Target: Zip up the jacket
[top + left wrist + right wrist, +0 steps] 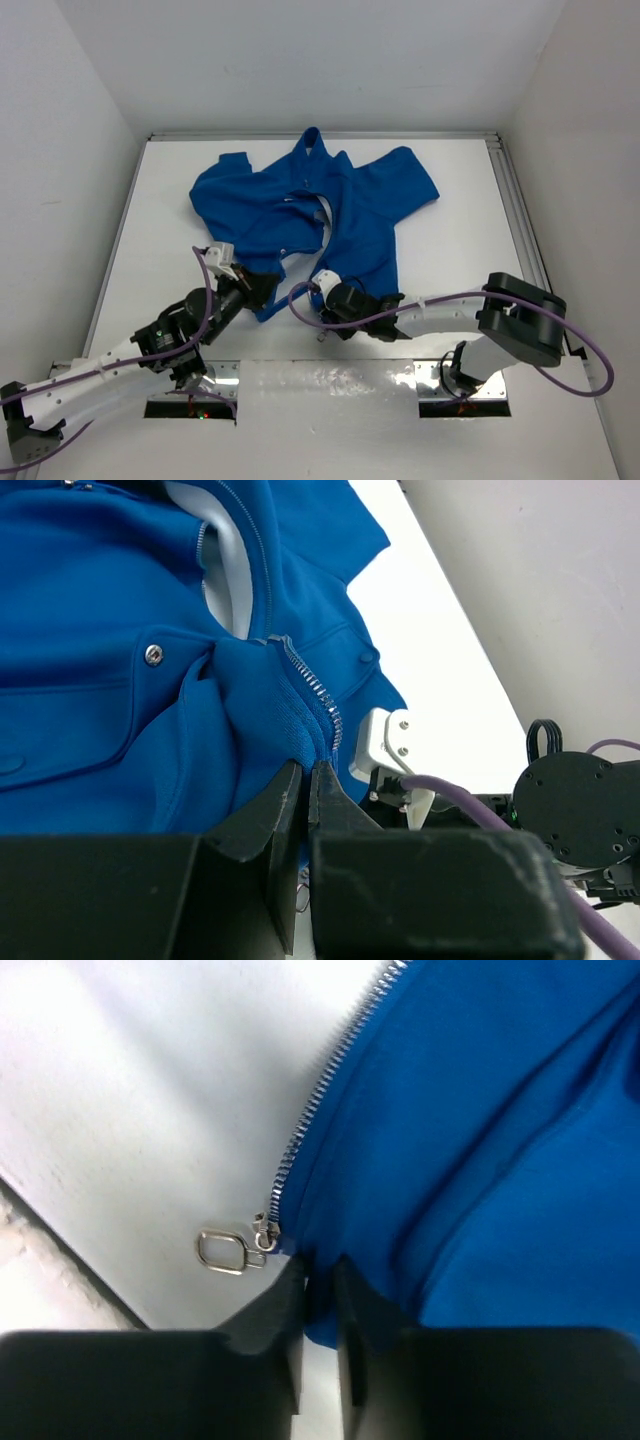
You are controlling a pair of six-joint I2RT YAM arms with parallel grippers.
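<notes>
The left claw (pixel 305 778) is clamped on the hem of the jacket (pixel 250 200), beside one row of zipper teeth (pixel 318 695). The jacket lies spread on the table (pixel 450 250), front open. The right claw (pixel 318 1272) pinches the other hem, just beside the zipper pull (pixel 228 1251). The step appears to be aligning the two ends. Next, the free end must seat in the slider.

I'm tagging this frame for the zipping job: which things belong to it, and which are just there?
Job: the jacket; its zipper pull; left gripper and right gripper, jaws shut on the hem.
Just there: purple cables; table; metal base plates.
</notes>
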